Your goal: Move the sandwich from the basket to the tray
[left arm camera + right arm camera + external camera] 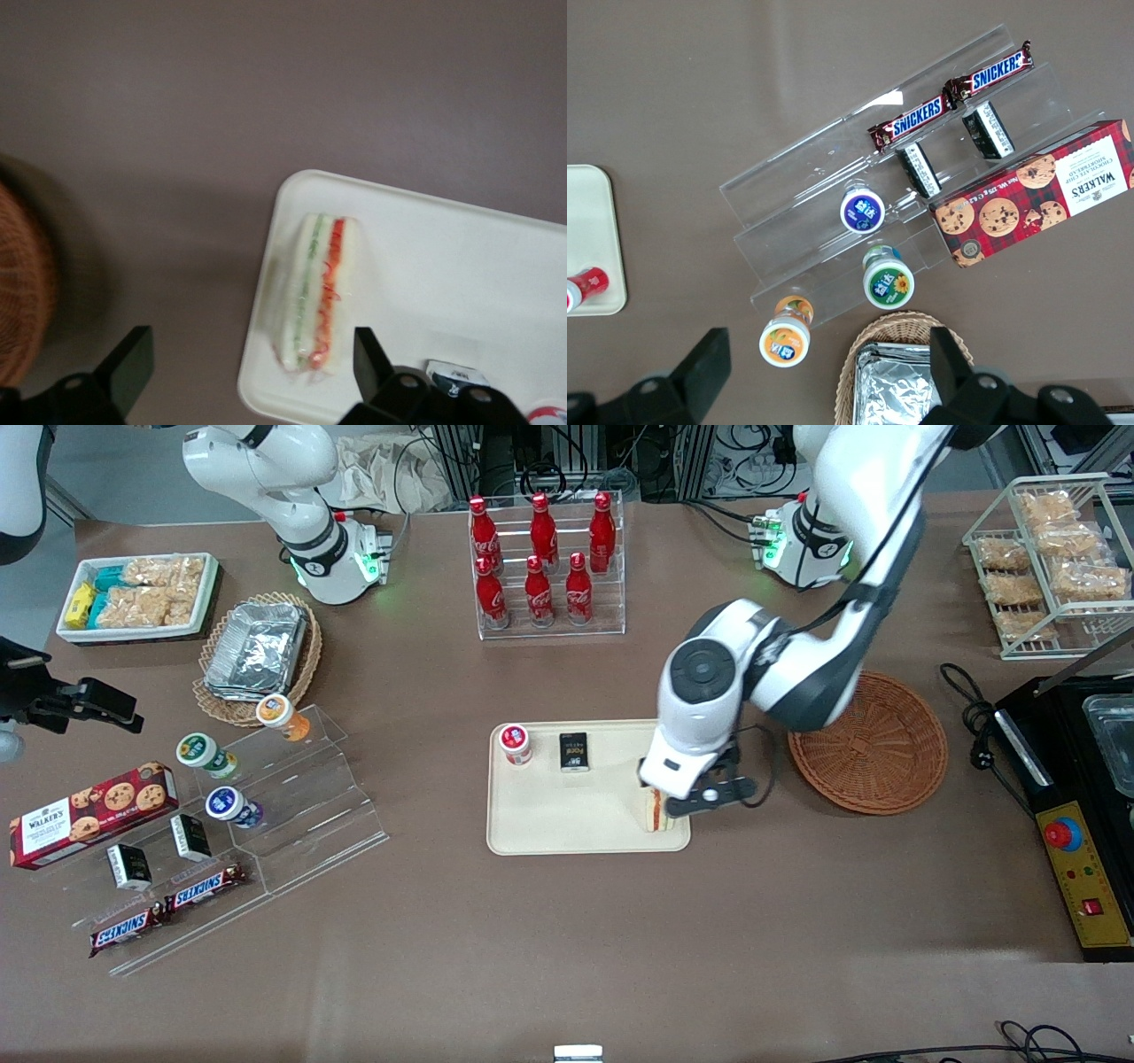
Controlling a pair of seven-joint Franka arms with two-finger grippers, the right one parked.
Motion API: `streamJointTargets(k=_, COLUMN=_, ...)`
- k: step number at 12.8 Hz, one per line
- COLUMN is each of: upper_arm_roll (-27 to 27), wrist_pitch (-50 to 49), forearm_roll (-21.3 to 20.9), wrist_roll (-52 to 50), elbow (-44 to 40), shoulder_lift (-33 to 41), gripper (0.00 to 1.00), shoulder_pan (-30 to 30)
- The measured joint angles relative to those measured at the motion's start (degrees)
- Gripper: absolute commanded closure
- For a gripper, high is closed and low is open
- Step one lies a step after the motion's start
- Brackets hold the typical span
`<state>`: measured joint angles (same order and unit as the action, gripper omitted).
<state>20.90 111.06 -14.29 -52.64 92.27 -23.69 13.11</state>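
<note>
The sandwich [317, 297] is set on the tray [461, 283]; the gripper [248, 363] is spread above it. Withdrawal is judged next.

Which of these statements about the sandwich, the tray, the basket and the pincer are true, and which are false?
1. The sandwich lies on the tray. True.
2. The pincer is shut on the sandwich. False: it is open, above the sandwich, fingers apart from it.
3. The basket holds a sandwich. False: it shows nothing inside.
4. A red-lidded cup stands on the tray. True.
5. The sandwich sits at the tray's edge nearest the basket. True.
</note>
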Motion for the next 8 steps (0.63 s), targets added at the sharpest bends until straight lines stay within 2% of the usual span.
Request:
streamJointTargets(k=2, upper_arm_roll=-0.3, wrist_pitch=-6.9, forearm_roll=3.5, wrist_roll=6.0, elbow=-2.1, shoulder_lift=4.1, gripper=0.00, shoulder_pan=-3.2)
streamJointTargets(k=4, upper_arm_roll=-2.2, wrist_pitch=-16.7, forearm_roll=4.6, wrist_roll=13.6, elbow=-4.1, shoulder_lift=7.9, gripper=0.00, shoulder_pan=-4.5)
streamJointTargets(k=8, upper_arm_roll=-11.3, wrist_pitch=-26.5, forearm_roll=6.8, wrist_roll=31.8, elbow=-4.9, shoulder_lift=17.3, gripper=0.00, shoulder_pan=-5.9)
